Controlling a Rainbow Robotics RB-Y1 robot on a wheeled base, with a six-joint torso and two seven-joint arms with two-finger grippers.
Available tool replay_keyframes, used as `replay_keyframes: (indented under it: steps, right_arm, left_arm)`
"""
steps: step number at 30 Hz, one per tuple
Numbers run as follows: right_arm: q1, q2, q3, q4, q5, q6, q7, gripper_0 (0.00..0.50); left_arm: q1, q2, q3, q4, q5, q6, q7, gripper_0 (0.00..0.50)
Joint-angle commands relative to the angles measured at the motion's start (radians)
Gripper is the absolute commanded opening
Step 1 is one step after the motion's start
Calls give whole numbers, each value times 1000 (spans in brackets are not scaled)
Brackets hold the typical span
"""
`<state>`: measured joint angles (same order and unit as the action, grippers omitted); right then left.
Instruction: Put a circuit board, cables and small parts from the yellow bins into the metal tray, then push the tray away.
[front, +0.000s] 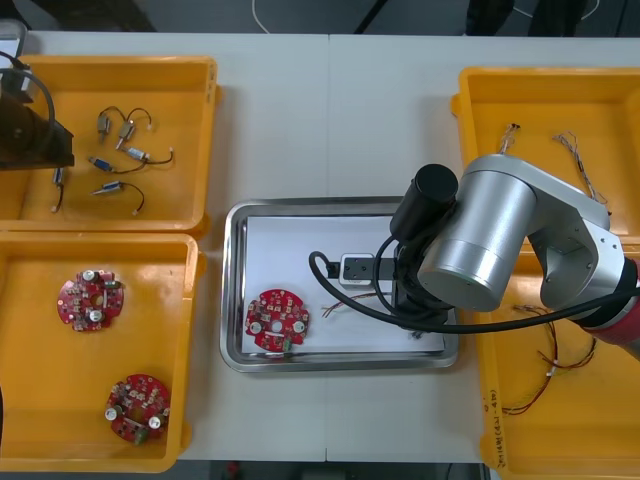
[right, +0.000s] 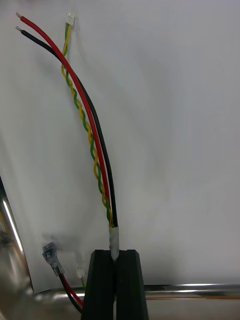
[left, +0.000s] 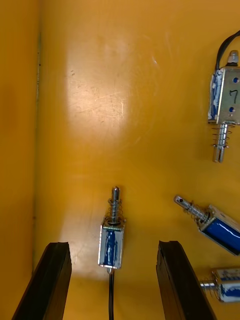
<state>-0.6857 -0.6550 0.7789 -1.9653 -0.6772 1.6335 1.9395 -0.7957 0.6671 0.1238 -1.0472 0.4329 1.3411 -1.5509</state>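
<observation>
My right gripper (right: 116, 257) is shut on the taped end of a red and yellow cable (right: 87, 130) that also has a black wire. The cable stretches from the fingers across the tray's white inside. In the front view the right arm (front: 480, 240) hangs over the right half of the metal tray (front: 232, 290), and the cable's ends (front: 345, 300) stick out beside it. A round red circuit board (front: 277, 321) lies in the tray's left half. My left gripper (left: 112, 245) is open in the far left yellow bin (front: 200, 100), with a small metal part (left: 111, 235) between its fingers, untouched.
Several more small metal parts (front: 125, 150) lie loose in that bin. The near left bin (front: 30, 270) holds two circuit boards (front: 90, 300). The right bins (front: 480, 100) hold thin cables (front: 575, 150) and red and yellow cables (front: 550, 370). Another cable end (right: 52, 257) lies beside the right fingers.
</observation>
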Motion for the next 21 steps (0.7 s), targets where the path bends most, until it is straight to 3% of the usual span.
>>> replay_keyframes:
  steps: [1,18,21]
  right_arm:
    - [-29,17,33,-9,13,-7,39,495]
    - [-29,26,-3,-29,-13,2,30,500]
    - [-29,37,-35,-37,-12,32,29,500]
  left_arm:
    - [-48,28,-49,36,10,-63,-75,500]
    - [-48,16,-76,128,50,-117,-75,500]
    - [-48,16,-78,135,55,-117,-77,412]
